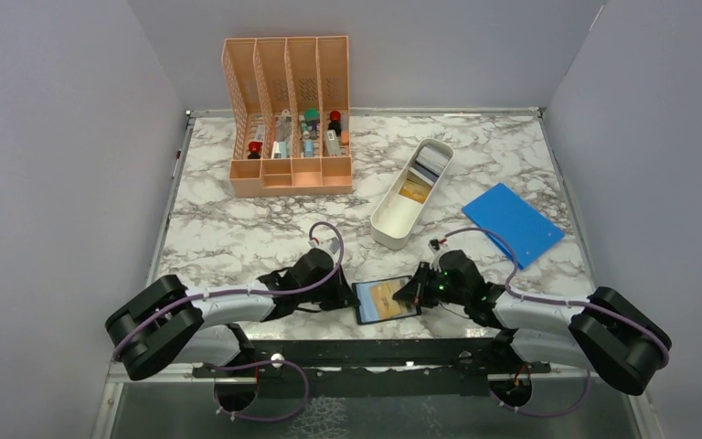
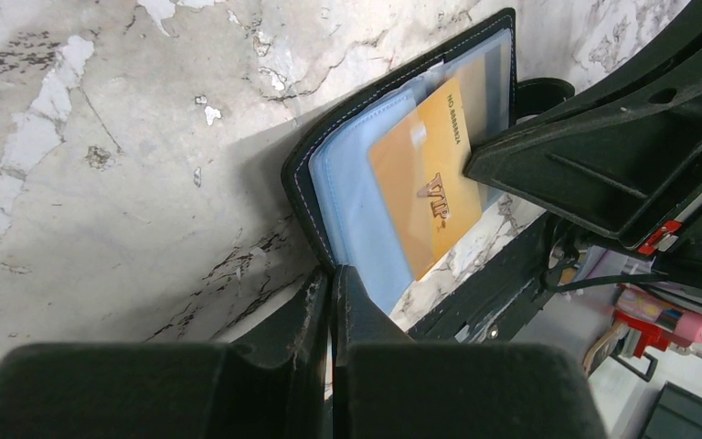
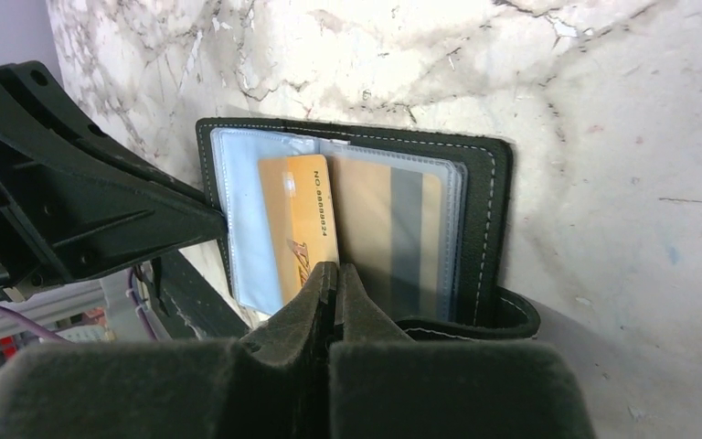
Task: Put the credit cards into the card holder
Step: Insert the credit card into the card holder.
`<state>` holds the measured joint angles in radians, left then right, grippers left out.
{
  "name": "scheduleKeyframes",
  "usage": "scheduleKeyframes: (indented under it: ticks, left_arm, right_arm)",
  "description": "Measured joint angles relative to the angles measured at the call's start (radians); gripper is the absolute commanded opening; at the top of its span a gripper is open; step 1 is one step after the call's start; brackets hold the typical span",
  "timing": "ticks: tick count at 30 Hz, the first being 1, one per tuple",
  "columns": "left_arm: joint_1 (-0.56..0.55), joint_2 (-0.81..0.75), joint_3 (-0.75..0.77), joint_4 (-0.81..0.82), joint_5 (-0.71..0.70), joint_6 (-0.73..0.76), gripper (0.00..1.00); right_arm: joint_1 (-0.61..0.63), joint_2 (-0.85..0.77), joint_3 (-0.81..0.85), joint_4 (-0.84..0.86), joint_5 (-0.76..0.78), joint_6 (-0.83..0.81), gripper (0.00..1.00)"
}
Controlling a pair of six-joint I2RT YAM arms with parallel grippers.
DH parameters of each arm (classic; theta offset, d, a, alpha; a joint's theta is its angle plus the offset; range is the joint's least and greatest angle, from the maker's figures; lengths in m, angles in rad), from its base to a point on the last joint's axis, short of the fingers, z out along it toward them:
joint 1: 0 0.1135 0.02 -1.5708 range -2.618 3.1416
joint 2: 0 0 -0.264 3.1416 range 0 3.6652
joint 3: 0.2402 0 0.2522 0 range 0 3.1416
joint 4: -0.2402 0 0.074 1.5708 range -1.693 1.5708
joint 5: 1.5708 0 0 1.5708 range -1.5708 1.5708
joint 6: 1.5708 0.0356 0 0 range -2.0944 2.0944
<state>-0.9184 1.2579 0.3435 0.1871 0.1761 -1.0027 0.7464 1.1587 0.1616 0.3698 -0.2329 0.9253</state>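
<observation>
L pincer (image 2: 334,297) clamped on card holder (image 2: 303,183) left edge; R pincer (image 3: 334,285) pinched shut on gold card (image 3: 292,210), card partly tucked in.

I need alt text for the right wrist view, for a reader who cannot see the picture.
The right gripper is shut on the near edge of a gold card that lies on the clear inner pockets of an open black card holder on a marble table. The left gripper holds the holder's left edge.
</observation>
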Motion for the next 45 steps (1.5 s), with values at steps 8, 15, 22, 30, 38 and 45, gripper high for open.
scheduleKeyframes:
  ticks: [8, 15, 22, 30, 38, 45]
  left_arm:
    - [-0.005, -0.009, -0.024, 0.035, 0.001, -0.021, 0.06]
    - [-0.01, -0.007, -0.026, 0.045, 0.004, -0.032, 0.06]
    - [-0.013, 0.008, -0.025, 0.053, 0.011, -0.033, 0.06]
    - [-0.02, 0.045, -0.008, 0.059, 0.019, -0.032, 0.06]
    - [-0.026, 0.049, -0.007, 0.06, 0.019, -0.033, 0.06]
    - [-0.027, 0.047, -0.007, 0.06, 0.019, -0.033, 0.01]
  right_arm:
    - [0.0, -0.026, -0.023, 0.019, 0.033, 0.037, 0.01]
    - [0.008, 0.011, -0.026, 0.064, 0.032, 0.069, 0.03]
    - [0.049, 0.04, -0.014, 0.077, 0.033, 0.073, 0.07]
    - [0.087, 0.088, 0.001, 0.108, 0.033, 0.077, 0.17]
    - [0.092, 0.094, 0.037, 0.071, 0.029, 0.038, 0.28]
    - [0.098, 0.09, 0.042, 0.071, 0.009, 0.019, 0.32]
